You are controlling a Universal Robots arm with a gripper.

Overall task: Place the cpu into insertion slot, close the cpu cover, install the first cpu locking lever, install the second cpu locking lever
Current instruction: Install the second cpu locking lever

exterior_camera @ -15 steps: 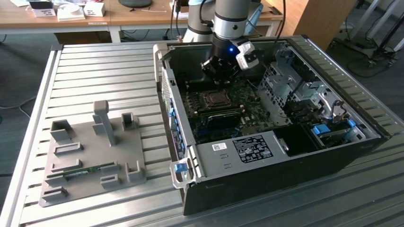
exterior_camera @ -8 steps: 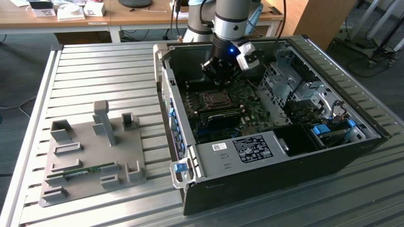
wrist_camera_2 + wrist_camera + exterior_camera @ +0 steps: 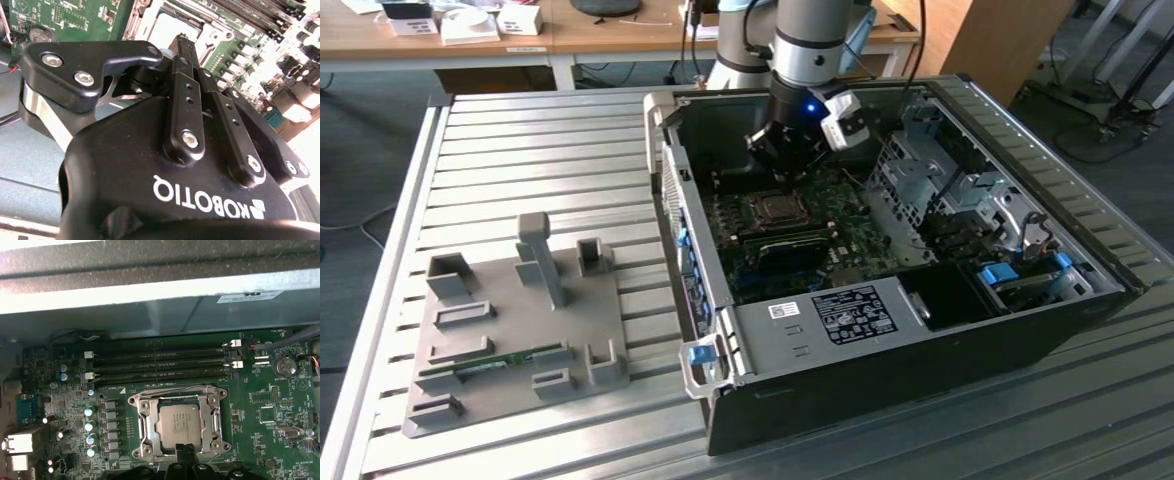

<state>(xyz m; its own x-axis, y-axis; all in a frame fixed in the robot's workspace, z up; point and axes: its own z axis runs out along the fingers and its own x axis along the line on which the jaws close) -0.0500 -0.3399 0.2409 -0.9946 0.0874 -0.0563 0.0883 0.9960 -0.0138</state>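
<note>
Small square grey-topped cpu [image 3: 180,423] seated in metal-rimmed insertion slot [image 3: 143,412], silver window-frame cpu cover [image 3: 216,420] down; black hand [image 3: 186,452] closed, empty, at slot's near edge.

Cpu [image 3: 179,423] under closed cpu cover [image 3: 180,424]

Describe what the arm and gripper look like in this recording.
The arm has silver-grey tube sections with a darker joint band. Its gripper is matte black, with a chunky body, linked fingers fastened by silver screws, and white lettering. A white camera module with a small blue light sits at the wrist.
</note>
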